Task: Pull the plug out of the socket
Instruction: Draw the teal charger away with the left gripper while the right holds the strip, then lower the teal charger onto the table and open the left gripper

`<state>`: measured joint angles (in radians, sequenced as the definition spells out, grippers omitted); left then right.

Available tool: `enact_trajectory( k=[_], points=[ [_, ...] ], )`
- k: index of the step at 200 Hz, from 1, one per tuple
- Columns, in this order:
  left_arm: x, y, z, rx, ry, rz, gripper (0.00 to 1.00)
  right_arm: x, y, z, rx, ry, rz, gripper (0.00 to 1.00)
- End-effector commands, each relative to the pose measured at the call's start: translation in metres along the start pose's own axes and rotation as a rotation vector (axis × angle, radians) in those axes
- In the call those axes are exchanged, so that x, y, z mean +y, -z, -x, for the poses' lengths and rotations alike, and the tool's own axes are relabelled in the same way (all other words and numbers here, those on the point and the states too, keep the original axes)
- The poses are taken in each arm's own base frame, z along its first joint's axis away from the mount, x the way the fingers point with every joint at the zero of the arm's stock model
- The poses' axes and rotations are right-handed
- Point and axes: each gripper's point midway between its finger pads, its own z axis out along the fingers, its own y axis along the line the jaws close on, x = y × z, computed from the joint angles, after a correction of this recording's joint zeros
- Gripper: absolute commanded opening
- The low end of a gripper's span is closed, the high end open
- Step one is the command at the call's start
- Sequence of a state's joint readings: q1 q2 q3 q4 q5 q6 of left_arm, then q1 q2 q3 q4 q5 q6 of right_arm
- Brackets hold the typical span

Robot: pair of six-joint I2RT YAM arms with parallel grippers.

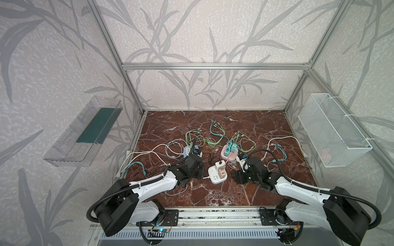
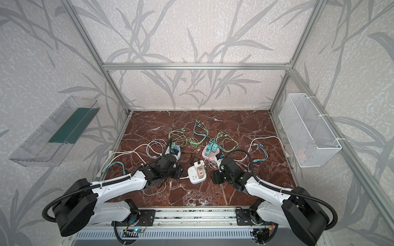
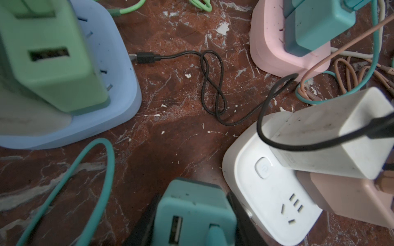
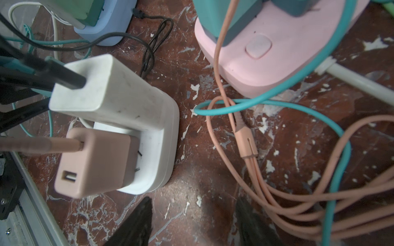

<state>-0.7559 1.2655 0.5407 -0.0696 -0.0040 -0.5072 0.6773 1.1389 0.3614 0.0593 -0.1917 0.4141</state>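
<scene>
Marble tabletop [image 1: 213,196]; left hand [image 3: 191,215] clamped on teal plug [image 3: 196,210]; right hand [image 4: 194,221] apart, empty; no legible writing.

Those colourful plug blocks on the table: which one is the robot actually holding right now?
The teal plug block, clamped in the left hand clear of any socket. The green, white and pink blocks sit plugged in; the right hand is open and empty.

The white socket block [image 1: 217,174] sits in the middle of the table [image 1: 277,127]. Two plugs [image 1: 221,168] stand on it. Another socket block [image 1: 229,153] lies at about 1 o'clock from it, and one more [image 1: 187,151] at about 10 o'clock. Cables [image 1: 204,138] lie behind, near 12 o'clock.
</scene>
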Motion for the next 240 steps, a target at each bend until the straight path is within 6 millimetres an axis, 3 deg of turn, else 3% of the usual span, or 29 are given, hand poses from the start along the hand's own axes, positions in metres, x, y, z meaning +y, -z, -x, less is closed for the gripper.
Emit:
enact_trajectory(
  k=[1,33,101,159,196,240],
  points=[
    [-0.011,0.004,0.025,-0.095,0.020,-0.052,0.19,0.005,0.004,0.001,-0.023,0.018,0.020,0.63],
    [-0.011,0.006,0.032,-0.175,0.010,-0.077,0.24,0.005,0.006,0.000,-0.025,0.020,0.022,0.63],
    [-0.009,-0.012,0.012,-0.099,0.027,-0.084,0.29,0.012,0.006,0.000,-0.028,0.036,0.033,0.63],
    [-0.003,-0.014,-0.010,-0.026,0.016,-0.077,0.55,0.013,0.007,-0.004,-0.012,0.037,0.020,0.63],
    [-0.001,-0.011,-0.016,-0.028,0.013,-0.088,0.65,0.015,0.009,-0.001,-0.026,0.040,0.016,0.63],
    [0.008,0.002,-0.021,-0.029,0.042,-0.057,0.69,0.014,0.010,-0.002,-0.024,0.041,0.002,0.63]
  ],
)
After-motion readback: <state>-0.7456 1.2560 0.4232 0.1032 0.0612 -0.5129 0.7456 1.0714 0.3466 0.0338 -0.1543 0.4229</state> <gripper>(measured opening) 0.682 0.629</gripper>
